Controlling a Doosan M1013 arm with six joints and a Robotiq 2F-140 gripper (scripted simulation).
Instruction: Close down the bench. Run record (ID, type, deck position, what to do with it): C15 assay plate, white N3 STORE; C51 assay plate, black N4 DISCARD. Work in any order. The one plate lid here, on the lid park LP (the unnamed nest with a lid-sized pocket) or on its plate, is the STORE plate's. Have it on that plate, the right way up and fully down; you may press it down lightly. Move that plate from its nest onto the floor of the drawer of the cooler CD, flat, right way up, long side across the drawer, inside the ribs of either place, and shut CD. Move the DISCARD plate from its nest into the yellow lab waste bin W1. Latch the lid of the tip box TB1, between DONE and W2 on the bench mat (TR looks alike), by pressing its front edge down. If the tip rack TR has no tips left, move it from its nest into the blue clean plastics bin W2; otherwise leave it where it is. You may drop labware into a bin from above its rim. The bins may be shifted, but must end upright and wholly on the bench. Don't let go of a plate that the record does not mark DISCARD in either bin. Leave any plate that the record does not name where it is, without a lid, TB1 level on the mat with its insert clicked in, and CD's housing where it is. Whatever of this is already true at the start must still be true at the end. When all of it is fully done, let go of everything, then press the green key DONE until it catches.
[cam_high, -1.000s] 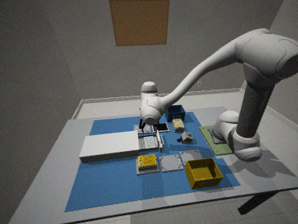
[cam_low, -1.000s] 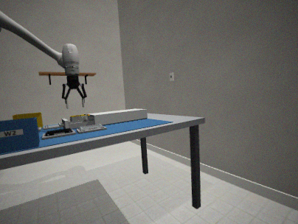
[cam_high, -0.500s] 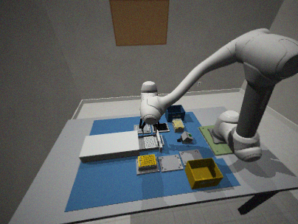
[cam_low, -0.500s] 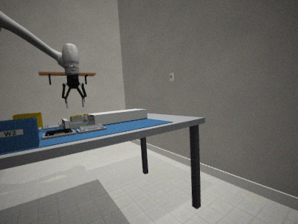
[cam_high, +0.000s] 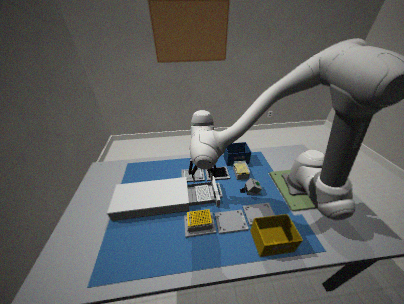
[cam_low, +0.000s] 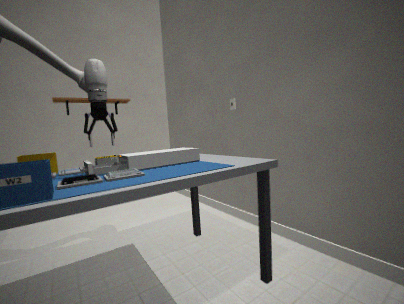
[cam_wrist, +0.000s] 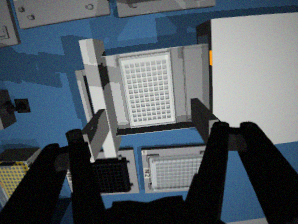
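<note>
The cooler CD has its drawer pulled out, and a white well plate lies flat on the drawer floor between the ribs, long side across the drawer. My gripper hangs well above the drawer front, open and empty; it also shows high over the bench in the side view. The black plate sits in its nest just beyond the drawer. Beside it a pale plate-shaped item lies in the neighbouring nest; I cannot tell whether it is a lid or a plate.
The yellow bin W1 stands at the front right and the blue bin W2 at the back. The tip box TB1 and the green DONE key lie between them. The rack TR shows yellow tips. Two bare nests lie beside it.
</note>
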